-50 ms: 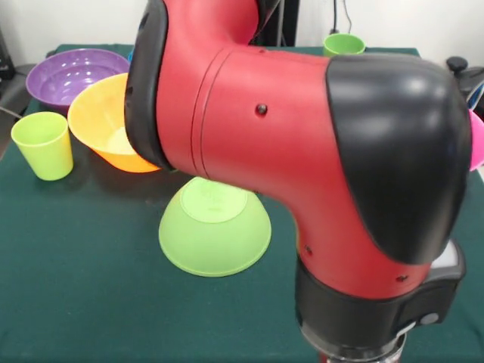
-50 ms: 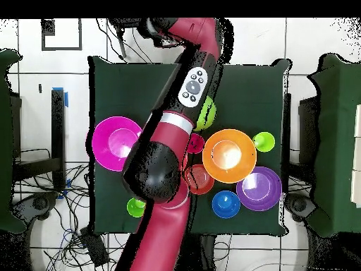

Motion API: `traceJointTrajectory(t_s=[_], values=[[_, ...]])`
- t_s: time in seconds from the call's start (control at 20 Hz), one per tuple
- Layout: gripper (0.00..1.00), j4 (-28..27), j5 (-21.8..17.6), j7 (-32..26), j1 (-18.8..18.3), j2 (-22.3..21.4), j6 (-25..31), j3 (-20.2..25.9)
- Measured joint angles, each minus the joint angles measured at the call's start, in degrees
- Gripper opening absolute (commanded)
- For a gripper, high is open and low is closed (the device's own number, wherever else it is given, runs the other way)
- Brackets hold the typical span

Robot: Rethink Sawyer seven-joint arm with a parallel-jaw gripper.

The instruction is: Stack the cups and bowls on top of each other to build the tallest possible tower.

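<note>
My red arm (image 1: 302, 144) fills most of the front view, and its wrist runs off the bottom edge. From above, the arm reaches across the table and the gripper (image 2: 143, 27) is a dark shape past the far edge. A lime green bowl (image 1: 215, 227) lies rim-down by itself, half under the arm (image 2: 206, 113). The pink bowl (image 2: 116, 143), yellow-orange bowl (image 2: 229, 155), purple bowl (image 2: 259, 188), blue bowl (image 2: 225, 204) and small dark orange bowl (image 2: 202, 180) sit apart, rims up. The cups are two green cups (image 2: 264, 141) (image 2: 135, 207) and a red-pink cup (image 2: 195, 144). No tower stands.
The green cloth (image 1: 83, 287) covers the table. My elbow (image 2: 155, 169) hangs over the middle of the table and hides what lies under it. Cables and chairs (image 2: 21, 169) surround the table.
</note>
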Motion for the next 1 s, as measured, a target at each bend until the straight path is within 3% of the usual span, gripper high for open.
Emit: traceJointTrajectory(t_s=[0.65,1.0], values=[[1.0,3.0,-1.3,0.1,5.3,-3.7,5.8,3.4],[1.0,5.0,-4.0,0.1,8.5,-5.0,9.0,6.1]])
